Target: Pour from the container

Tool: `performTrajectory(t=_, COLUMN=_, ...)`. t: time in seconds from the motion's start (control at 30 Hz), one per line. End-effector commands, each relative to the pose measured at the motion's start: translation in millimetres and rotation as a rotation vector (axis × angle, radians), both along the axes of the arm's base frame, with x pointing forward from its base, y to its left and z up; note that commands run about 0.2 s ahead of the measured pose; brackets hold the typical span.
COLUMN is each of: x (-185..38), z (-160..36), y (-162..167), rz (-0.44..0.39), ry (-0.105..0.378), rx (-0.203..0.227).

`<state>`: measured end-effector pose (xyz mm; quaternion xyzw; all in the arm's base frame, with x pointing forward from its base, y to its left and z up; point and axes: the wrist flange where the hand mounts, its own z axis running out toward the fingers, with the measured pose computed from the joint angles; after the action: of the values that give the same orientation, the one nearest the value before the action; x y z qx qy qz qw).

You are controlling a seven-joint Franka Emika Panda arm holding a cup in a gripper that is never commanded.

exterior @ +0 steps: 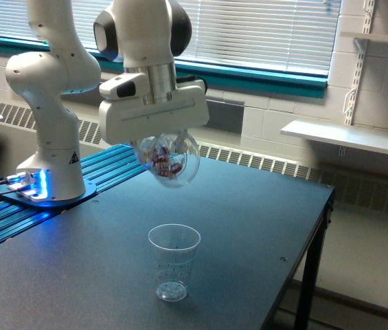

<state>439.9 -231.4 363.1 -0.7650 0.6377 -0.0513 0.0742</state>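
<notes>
Hovering container (171,159) above table (248,227)

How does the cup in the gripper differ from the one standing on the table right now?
The held container hangs tipped on its side under the gripper; the speckled cup stands upright on the table, mouth up. The held container has reddish bits inside; the speckled cup looks empty. The held container looks rounder and wider; the speckled cup is slimmer and tapered. Both are clear plastic.
</notes>
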Motion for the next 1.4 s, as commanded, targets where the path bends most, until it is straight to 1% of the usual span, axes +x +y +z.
performTrajectory(t=0.03, x=0, z=-1.3, y=-15, rz=0.074, ry=0.001, rx=-0.012)
performTrajectory(t=0.13, x=0, z=-4.8, y=-16, rz=0.081, ry=-0.006, rx=-0.018)
performTrajectory(t=0.43, x=-3, z=-17.7, y=-11, rz=0.090, ry=0.004, rx=-0.002)
performTrajectory(t=0.67, x=-1, z=-24.1, y=0, rz=0.101, ry=0.045, rx=0.024)
performTrajectory(t=0.73, x=1, z=-23.9, y=4, rz=0.100, ry=0.060, rx=0.032)
performTrajectory(t=0.8, x=4, z=-23.9, y=9, rz=0.100, ry=0.083, rx=0.029)
performTrajectory(t=1.0, x=7, z=-21.7, y=17, rz=0.087, ry=0.125, rx=0.058)
performTrajectory(t=1.1, x=8, z=-21.1, y=19, rz=0.068, ry=0.122, rx=0.074)
performTrajectory(t=1.3, x=6, z=-24.9, y=22, rz=0.036, ry=0.124, rx=0.085)
performTrajectory(t=1.4, x=3, z=-28.0, y=25, rz=0.015, ry=0.113, rx=0.099)
